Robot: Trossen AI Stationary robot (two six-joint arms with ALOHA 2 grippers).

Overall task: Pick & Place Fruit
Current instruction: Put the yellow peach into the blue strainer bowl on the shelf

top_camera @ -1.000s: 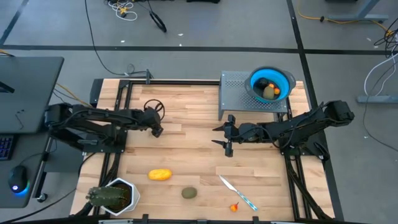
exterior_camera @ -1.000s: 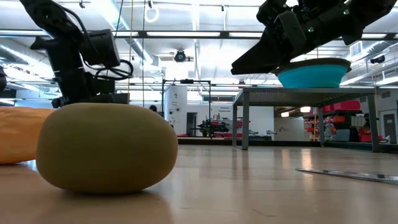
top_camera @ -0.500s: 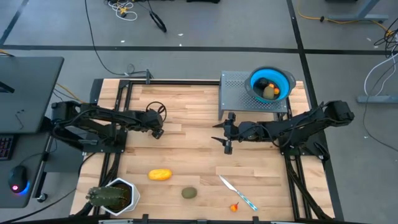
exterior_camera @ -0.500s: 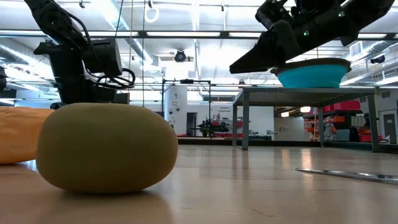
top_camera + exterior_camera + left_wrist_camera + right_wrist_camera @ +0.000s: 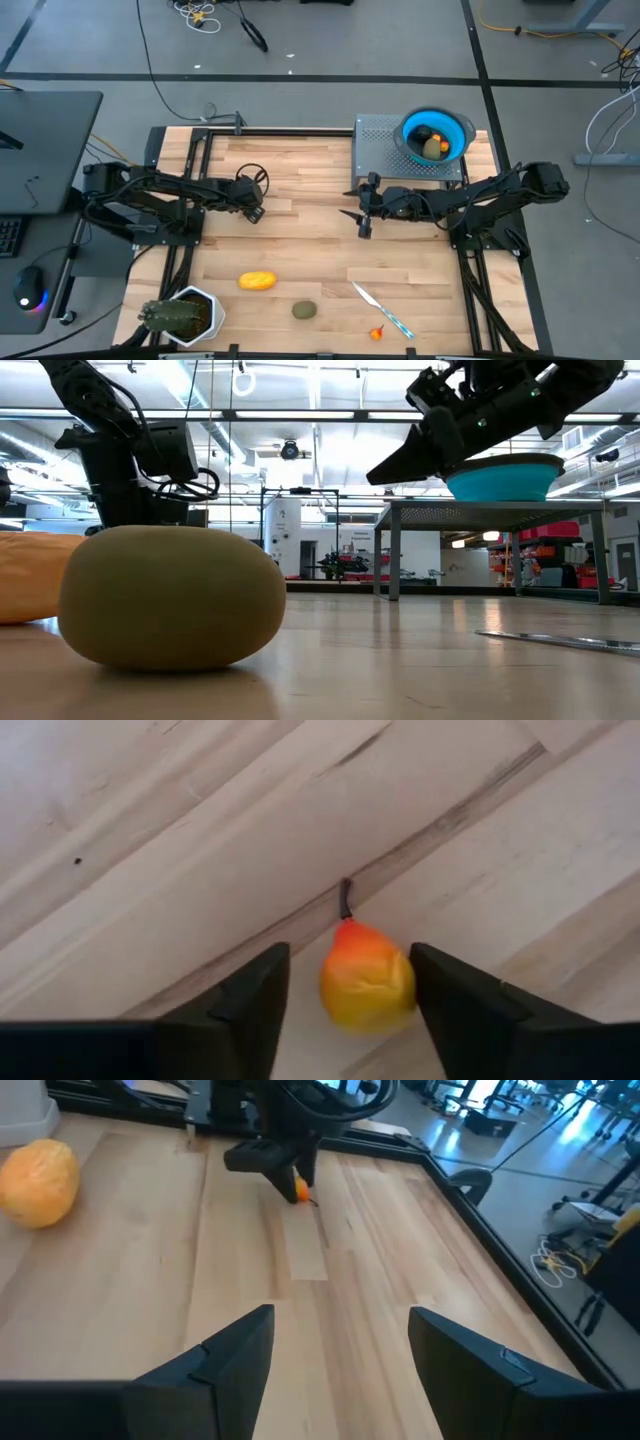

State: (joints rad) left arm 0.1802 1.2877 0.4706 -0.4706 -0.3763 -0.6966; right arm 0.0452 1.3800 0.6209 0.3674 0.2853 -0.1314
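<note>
My left gripper is open over the left-middle of the table. Its fingers stand on either side of a small orange-yellow, pear-shaped fruit with a dark stem, which lies on the wood. The same fruit shows in the right wrist view. My right gripper hangs open and empty above the table's middle, near the grey stand. The yellow oblong fruit and an olive-brown fruit lie near the near edge, with a tiny orange-red bit. A blue bowl on the stand holds a black ball and another olive-brown fruit.
A perforated grey stand sits at the far right and carries the bowl. A knife with a light-blue handle lies near the near edge. A spiky plant in a white pot stands at the near-left corner. Bare wood lies between the two grippers.
My right gripper has moved a little toward the far edge and the stand, keeping its height and staying open. My left gripper has sunk a little and is closing. The fruit have not moved.
</note>
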